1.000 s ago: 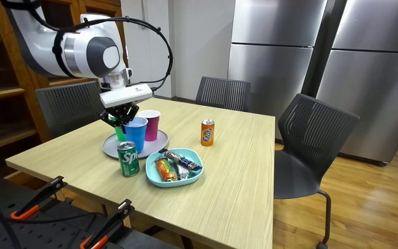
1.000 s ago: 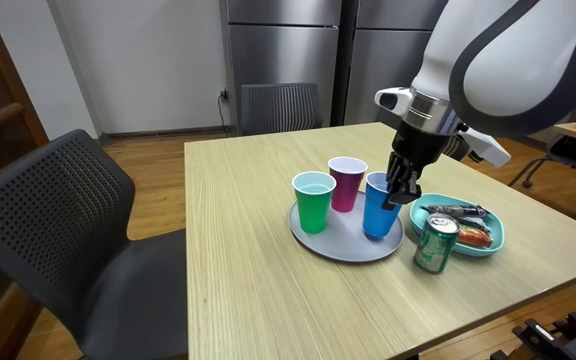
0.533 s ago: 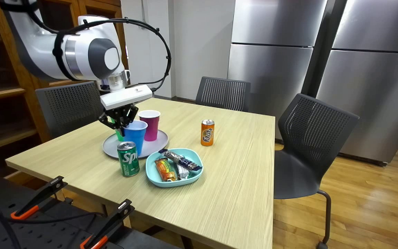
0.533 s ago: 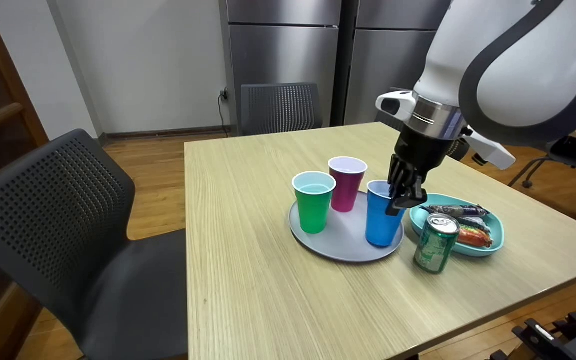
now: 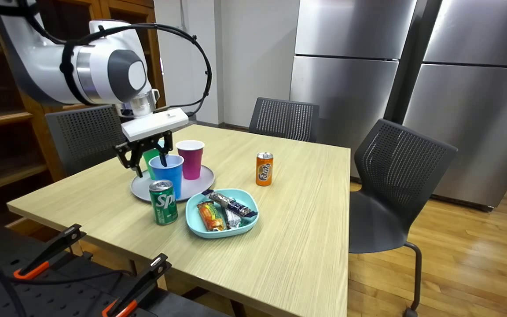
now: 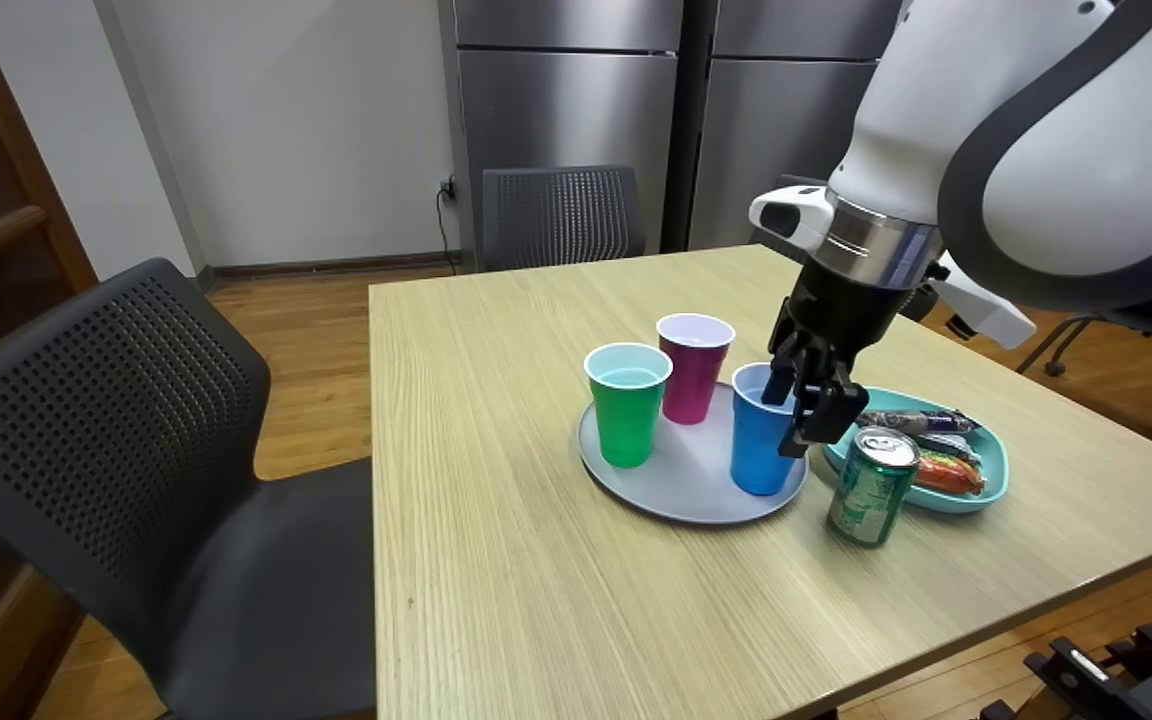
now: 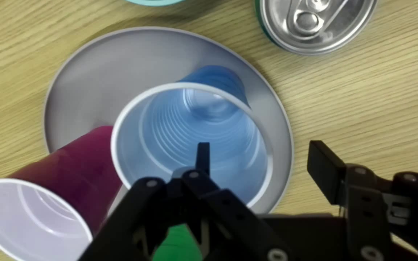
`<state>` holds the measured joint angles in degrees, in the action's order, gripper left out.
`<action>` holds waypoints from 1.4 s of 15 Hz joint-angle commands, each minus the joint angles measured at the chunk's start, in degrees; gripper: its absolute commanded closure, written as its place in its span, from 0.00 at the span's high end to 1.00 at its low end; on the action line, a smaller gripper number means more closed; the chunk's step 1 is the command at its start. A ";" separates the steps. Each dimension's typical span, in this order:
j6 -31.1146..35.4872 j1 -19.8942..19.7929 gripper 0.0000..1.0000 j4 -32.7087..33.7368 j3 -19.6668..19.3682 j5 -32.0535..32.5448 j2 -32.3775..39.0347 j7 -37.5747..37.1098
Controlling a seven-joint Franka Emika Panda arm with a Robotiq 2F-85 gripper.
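My gripper (image 7: 261, 145) stands open above the blue cup (image 7: 180, 127). One of its fingers (image 7: 203, 156) reaches inside the cup's mouth; the opposite finger is outside, past the rim, over bare table. Nothing is pinched between them. In both exterior views the blue cup (image 6: 758, 450) rests upright on a round grey plate (image 6: 676, 485). A green cup (image 6: 626, 410) and a purple cup (image 6: 693, 375) share that plate. In the wrist view the purple cup (image 7: 82, 170) is at lower left, and the green cup is mostly hidden behind the gripper linkage.
A green Sprite can (image 5: 163, 204) stands just off the plate. Beside it lies a teal dish (image 5: 218, 235) with several wrapped snacks. Farther along the table is an orange Fanta can (image 5: 264, 169). Dark chairs (image 5: 385, 176) surround the wooden table.
The blue cup was pinched at its rim and slightly raised; it came down onto the plate. Then the jaws spread apart and let go of it, and the arm shifted slightly.
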<state>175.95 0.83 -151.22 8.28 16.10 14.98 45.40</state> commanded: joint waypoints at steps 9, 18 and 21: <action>0.46 2.64 1.00 -2.57 -3.36 2.36 -7.17 -2.04; -5.91 7.10 1.00 -1.38 -14.58 14.54 -13.70 -9.63; -8.02 6.71 1.00 -0.93 -15.14 15.85 -14.10 -11.02</action>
<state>171.62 7.15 -151.94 -6.06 29.38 3.34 37.45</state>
